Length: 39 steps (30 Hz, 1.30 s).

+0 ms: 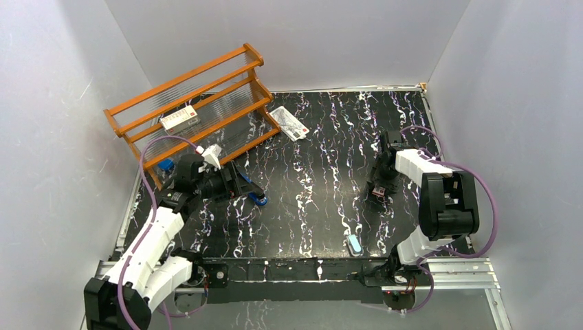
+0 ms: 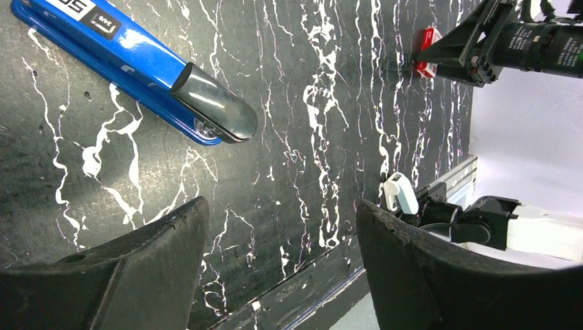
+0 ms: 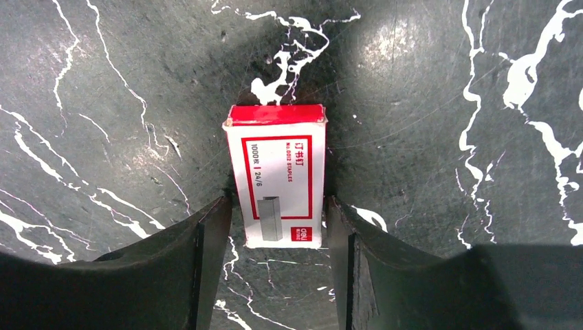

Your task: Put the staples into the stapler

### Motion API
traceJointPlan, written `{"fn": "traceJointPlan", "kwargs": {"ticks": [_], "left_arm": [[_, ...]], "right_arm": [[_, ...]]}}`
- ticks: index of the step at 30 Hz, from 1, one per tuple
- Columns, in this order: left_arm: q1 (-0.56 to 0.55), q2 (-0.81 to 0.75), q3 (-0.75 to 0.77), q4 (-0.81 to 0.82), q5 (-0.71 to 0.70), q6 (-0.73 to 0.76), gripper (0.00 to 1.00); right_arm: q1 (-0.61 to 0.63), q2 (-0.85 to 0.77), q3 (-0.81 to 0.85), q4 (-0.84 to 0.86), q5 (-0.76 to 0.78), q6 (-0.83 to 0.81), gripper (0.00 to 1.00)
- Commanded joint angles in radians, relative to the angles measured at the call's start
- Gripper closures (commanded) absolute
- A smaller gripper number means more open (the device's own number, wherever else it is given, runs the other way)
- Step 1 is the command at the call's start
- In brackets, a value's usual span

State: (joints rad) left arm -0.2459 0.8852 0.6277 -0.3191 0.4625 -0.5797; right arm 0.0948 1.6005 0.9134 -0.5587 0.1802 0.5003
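Note:
The staples box (image 3: 278, 158), small, red and white, lies flat on the black marbled table. My right gripper (image 3: 278, 206) straddles its near end, both fingertips against its long sides. The top view shows this gripper (image 1: 379, 189) at mid right, over the box. The blue stapler (image 2: 137, 65) with its black end cap lies shut on the table. It is at the upper left of the left wrist view, beyond my left gripper (image 2: 282, 206), which is open and holds nothing. The stapler (image 1: 258, 199) pokes out just right of that gripper (image 1: 240, 184). No loose staple strips show.
An orange wooden rack (image 1: 199, 103) stands at the back left with a larger red-and-white box (image 1: 180, 119) on a shelf. A flat white printed packet (image 1: 289, 124) lies beside it. A small white-and-pale-blue object (image 1: 355, 244) rests near the front edge.

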Motion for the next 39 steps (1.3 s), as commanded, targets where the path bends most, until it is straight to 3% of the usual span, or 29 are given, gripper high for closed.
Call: {"fn": "traceJointPlan", "kwargs": {"ticks": [1, 10, 15, 26, 33, 39], "left_arm": [[-0.004, 0.022, 0.024, -0.011, 0.033, 0.007, 0.24], [-0.004, 0.135, 0.074, -0.015, 0.116, -0.080, 0.24], [-0.006, 0.249, 0.145, 0.018, 0.126, -0.140, 0.24], [-0.006, 0.515, 0.350, -0.006, 0.110, -0.227, 0.24], [-0.003, 0.476, 0.287, -0.017, 0.093, -0.267, 0.23], [0.006, 0.297, 0.132, -0.018, 0.065, -0.308, 0.22]], "right_arm": [[-0.004, 0.028, 0.011, 0.075, 0.018, -0.078, 0.40], [0.001, -0.026, -0.057, 0.175, 0.029, -0.152, 0.64], [0.073, -0.065, -0.046, 0.232, -0.088, -0.198, 0.65], [0.382, -0.006, 0.049, 0.230, -0.214, -0.375, 0.62], [0.619, 0.040, 0.056, 0.207, -0.205, -0.497, 0.60], [0.751, 0.083, 0.035, 0.180, -0.131, -0.604, 0.59]]}}
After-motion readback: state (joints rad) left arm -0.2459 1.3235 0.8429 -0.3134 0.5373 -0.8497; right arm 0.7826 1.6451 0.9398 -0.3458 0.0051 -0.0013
